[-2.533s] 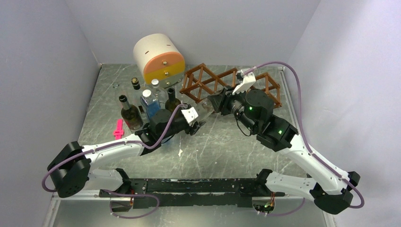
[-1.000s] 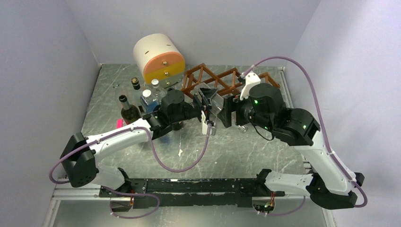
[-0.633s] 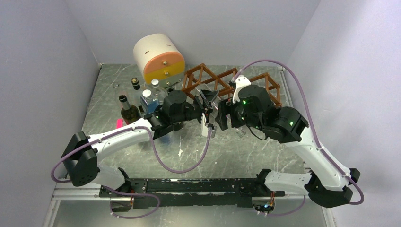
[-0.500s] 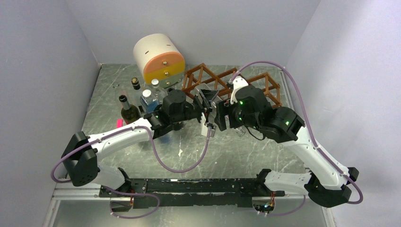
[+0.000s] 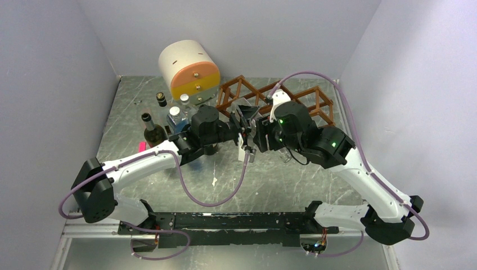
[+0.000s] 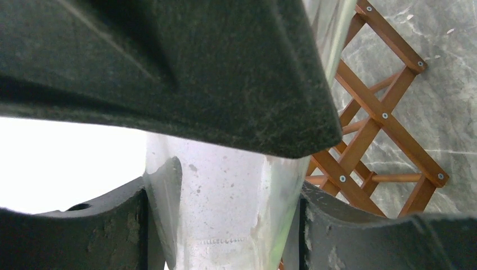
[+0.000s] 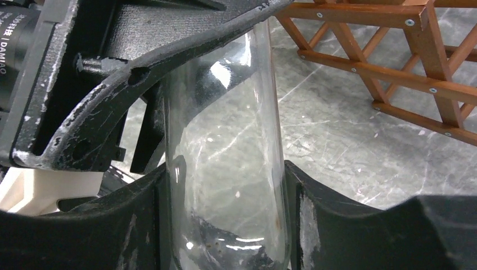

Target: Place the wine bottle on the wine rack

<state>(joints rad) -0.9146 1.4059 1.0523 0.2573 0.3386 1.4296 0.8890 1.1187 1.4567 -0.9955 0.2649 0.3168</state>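
A clear glass wine bottle (image 5: 251, 125) is held in the air between my two grippers, just in front of the reddish-brown lattice wine rack (image 5: 306, 100). My left gripper (image 5: 243, 121) is shut on the bottle (image 6: 225, 202), with a finger pressing on each side of it. My right gripper (image 5: 260, 135) comes from the right and is shut on the same bottle (image 7: 225, 157). The rack also shows in the left wrist view (image 6: 382, 118) and in the right wrist view (image 7: 394, 73), behind the bottle. The left gripper's finger (image 7: 140, 73) crosses above the bottle in the right wrist view.
A round cream-and-orange drawer unit (image 5: 188, 70) stands at the back left. Several bottles stand left of the left arm, among them a dark one (image 5: 152, 132) and a blue one (image 5: 177, 119). A pink object (image 5: 140, 146) lies near the left arm. Walls enclose three sides.
My left gripper rose with the bottle in front of the rack. My right gripper then slid left and closed in on the bottle beside the left gripper.
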